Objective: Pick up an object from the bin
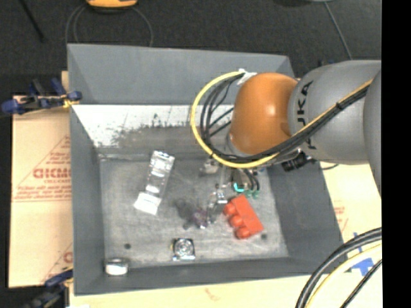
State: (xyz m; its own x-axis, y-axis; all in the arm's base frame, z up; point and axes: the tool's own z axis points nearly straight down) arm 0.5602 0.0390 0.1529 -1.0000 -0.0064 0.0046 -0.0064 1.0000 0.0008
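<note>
Arm [337, 114] reaches in from the view's right, its orange wrist cover [263, 111] hanging over the far right part of the bin [128, 124]. Judgement: this posture puts the tool [217, 205] low over the floor among the loose items, as a pick requires.

Tool state: it cannot be told whether it is open or closed, as the wrist and cables overhang it. Nothing is seen gripped.

Bin contents, all lying flat and apart from one another on the grey floor:
- Clear plastic packet [155, 181], tilted, well off to the view's left of the tool.
- Red studded brick [243, 217], just beside the tool on its right and slightly nearer the front wall. It is the closest item and, by judgement, the likeliest candidate for the pick.
- Small shiny metal piece [183, 249], nearer the front wall than the tool and to its left.
- Small dark purplish piece [200, 220], just in front of the tool on its left. Its kind is not discernible.
- Small pale round item [115, 267], far from the tool in the front left corner.

Task status, by judgement: no item lifted yet.
</note>
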